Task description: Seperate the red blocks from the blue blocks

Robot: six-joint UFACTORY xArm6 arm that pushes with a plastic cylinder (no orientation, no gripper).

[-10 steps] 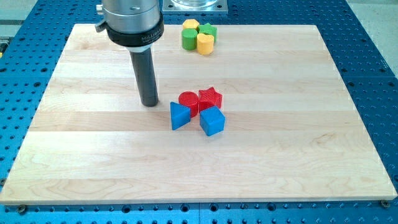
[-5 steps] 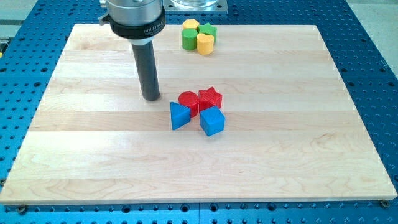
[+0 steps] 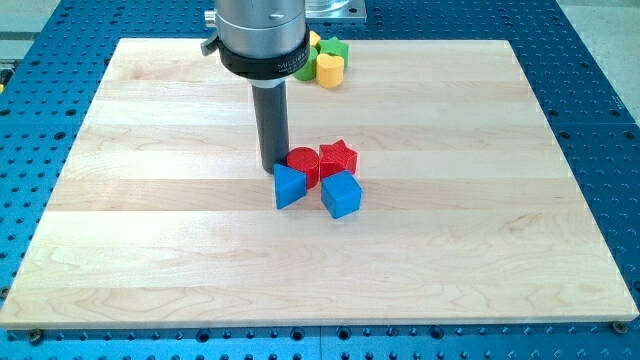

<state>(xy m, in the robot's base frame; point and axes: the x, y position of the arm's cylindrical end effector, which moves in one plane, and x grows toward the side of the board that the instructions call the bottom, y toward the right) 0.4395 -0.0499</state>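
Writing: white lettering on the arm's black collar (image 3: pixel 262 62), too small to read.
Tip: my tip (image 3: pixel 272 168) against the red cylinder block (image 3: pixel 302 161), just above the blue triangular block (image 3: pixel 289 186); no pincer.
Red star block (image 3: pixel 338 157): touching the blue cube (image 3: pixel 341 195), mid wooden bench (image 3: pixel 450 200).
Hidden: yellow and green blocks (image 3: pixel 328 62), partly behind the arm.

- red cylinder (image 3: pixel 303 163): lies near the middle of the tabletop (image 3: pixel 450 230), flat round face up, touching the red star on its right and the blue triangular block at its lower left
- red star (image 3: pixel 338 158): flat on the tabletop, the rightmost red piece, just above the blue cube
- blue triangular block (image 3: pixel 289 187): lower left of the cluster, a point turned to the view's right
- blue cube (image 3: pixel 341 195): lower right of the cluster, turned slightly, just beside the triangular block
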